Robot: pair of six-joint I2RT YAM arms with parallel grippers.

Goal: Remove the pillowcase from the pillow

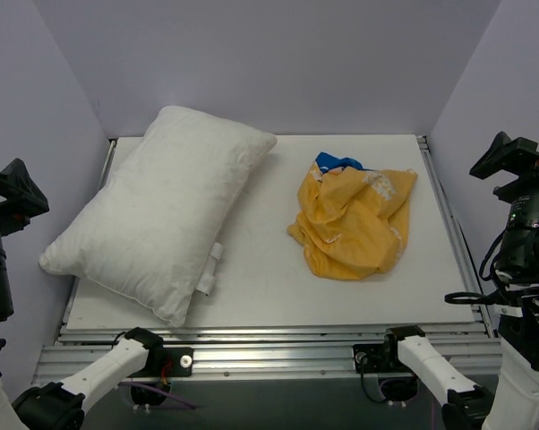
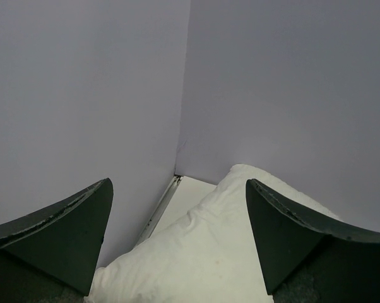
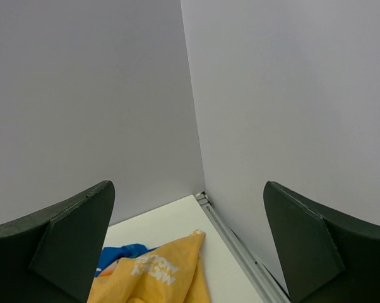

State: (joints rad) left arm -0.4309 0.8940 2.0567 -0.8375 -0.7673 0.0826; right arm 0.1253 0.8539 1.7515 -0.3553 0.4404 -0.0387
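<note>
Blunt, dark wedge-shaped fingers crowd the bottom corners of your left wrist view. Your left gripper is spread wide and holds nothing. Through its gap you look down on the pillow, plump and white with a finely crinkled weave, running toward the corner where two smooth pale lilac walls meet. Your right gripper is just as wide apart and just as empty. Low in its view, left of centre, sits the pillowcase, soft yellow-orange cloth with white lettering and a scrap of blue behind it. From the top camera, the pillow is a fat rounded rectangle lying diagonally across the left half of the frame on the flat white table. A small white tag sticks out from its lower right edge. The pillowcase lies right of centre as a crumpled, folded heap, orange side out, with blue peeking out at its upper edge. It is fully off the pillow and well apart from it. Both grippers sit raised at the left and right edges of the frame, clear of the two fabrics. Ribbed aluminium rails run across the bottom of the frame along the table's near edge.
</note>
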